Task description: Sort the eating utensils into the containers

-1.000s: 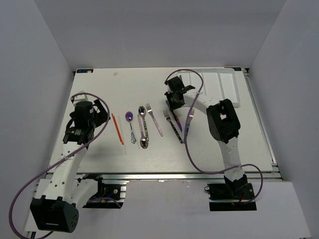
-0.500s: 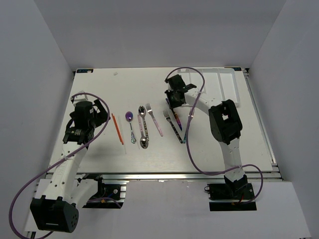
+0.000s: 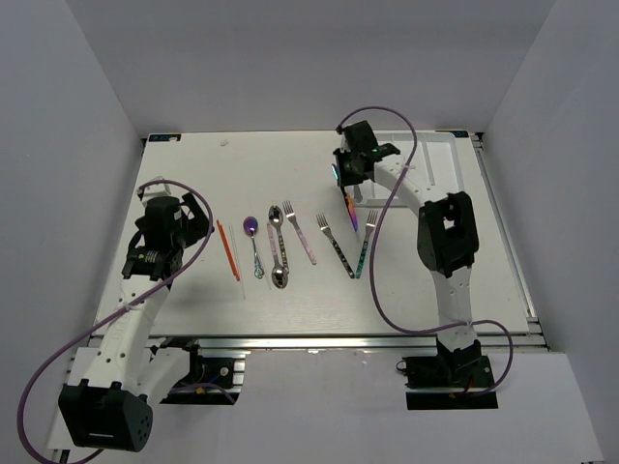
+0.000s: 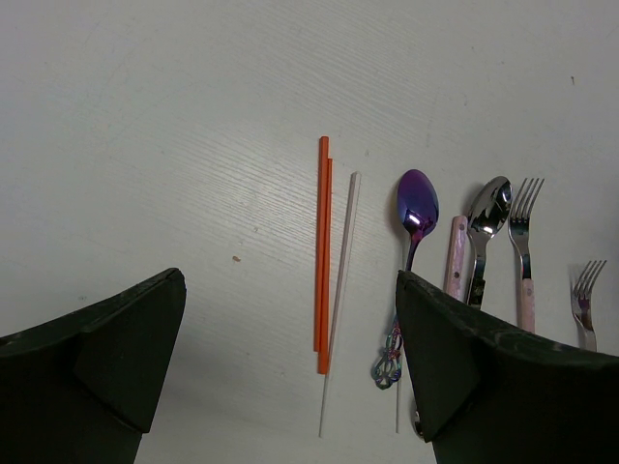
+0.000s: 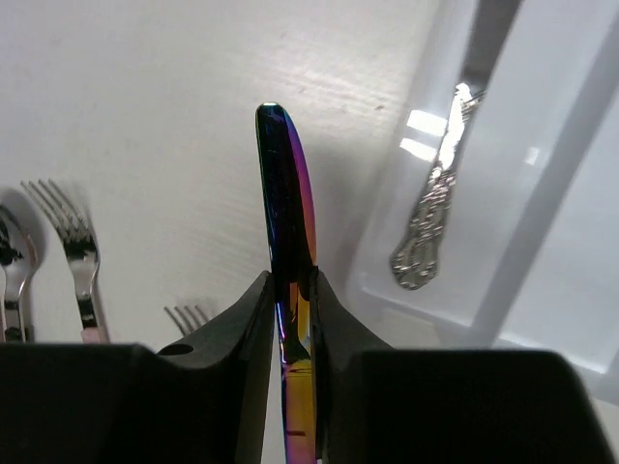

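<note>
My right gripper (image 3: 347,186) (image 5: 290,290) is shut on an iridescent purple-gold knife (image 3: 351,211) (image 5: 287,184), held off the table beside the left edge of the white tray (image 3: 440,164) (image 5: 551,203). One silver utensil (image 5: 432,227) lies in the tray's nearest compartment. On the table a row lies: orange chopsticks (image 3: 227,249) (image 4: 322,251), a pale chopstick (image 4: 340,290), a purple spoon (image 3: 253,240) (image 4: 416,208), a silver spoon (image 3: 278,242) (image 4: 488,208), a pink-handled fork (image 3: 300,232) (image 4: 522,232), and two more forks (image 3: 336,244) (image 3: 367,242). My left gripper (image 3: 191,215) (image 4: 288,280) hangs open left of the row, holding nothing.
The tray sits at the table's far right corner. A purple cable (image 3: 387,145) loops over the right arm, another (image 3: 160,184) over the left arm. White walls close in the table on three sides.
The right gripper has risen from the utensil row and moved back and to the right toward the tray, carrying the knife. The left arm has not moved.
</note>
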`<state>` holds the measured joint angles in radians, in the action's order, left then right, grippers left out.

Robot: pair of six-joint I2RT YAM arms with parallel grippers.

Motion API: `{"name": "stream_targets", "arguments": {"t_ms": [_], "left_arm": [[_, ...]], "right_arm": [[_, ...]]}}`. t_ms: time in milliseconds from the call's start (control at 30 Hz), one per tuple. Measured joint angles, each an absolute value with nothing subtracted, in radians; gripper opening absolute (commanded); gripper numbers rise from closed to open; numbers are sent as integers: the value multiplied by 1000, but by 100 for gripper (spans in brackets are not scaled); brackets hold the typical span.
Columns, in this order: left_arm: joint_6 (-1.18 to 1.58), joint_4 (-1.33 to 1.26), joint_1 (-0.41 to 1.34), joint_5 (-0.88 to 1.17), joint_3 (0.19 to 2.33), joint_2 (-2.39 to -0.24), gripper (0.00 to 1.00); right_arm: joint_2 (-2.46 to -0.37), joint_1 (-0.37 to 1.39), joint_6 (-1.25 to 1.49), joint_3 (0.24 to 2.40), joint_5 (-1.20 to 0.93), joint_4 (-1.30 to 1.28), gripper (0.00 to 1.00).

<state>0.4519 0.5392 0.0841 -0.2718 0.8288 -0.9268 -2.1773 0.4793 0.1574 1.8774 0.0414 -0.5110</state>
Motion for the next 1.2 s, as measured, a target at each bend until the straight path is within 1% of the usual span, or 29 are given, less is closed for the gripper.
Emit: {"name": "stream_targets", "arguments": {"t_ms": [133,267,333,567,733,833,1033,1100,1133,1200], "left_arm": [[452,539,84,-272,829,-926,98],[452,539,84,-272,829,-927,98],[452,539,84,-272,828,-927,98],[449,539,84,-268,828,-927,98],[449,539,84,-263,828,-928,98],[448,539,84,-260,827,-928,98],[448,539,84,-260,827,-928,98],[448,539,84,-258,827,-928,98],[448,539,84,-257,827,-928,98],[448,539,84,-255,827,-928,98]], "right_arm": [[-2186,416,173,1938,27,-509,0],[-2260,340,189,2134,-11,-516,0],[-2280,308,203,2185,-35,-487,0],[-2329,231,260,2201,-101,-394,0],[-2378,241,286,2185,-131,-340,0],[-2380,250,289,2147,-131,-307,0],[-2396,261,288,2143,-131,-271,1],[-2398,262,286,2143,-130,-268,14],[-2398,262,285,2143,-129,-267,26],[-2398,262,283,2143,-123,-265,40]]}}
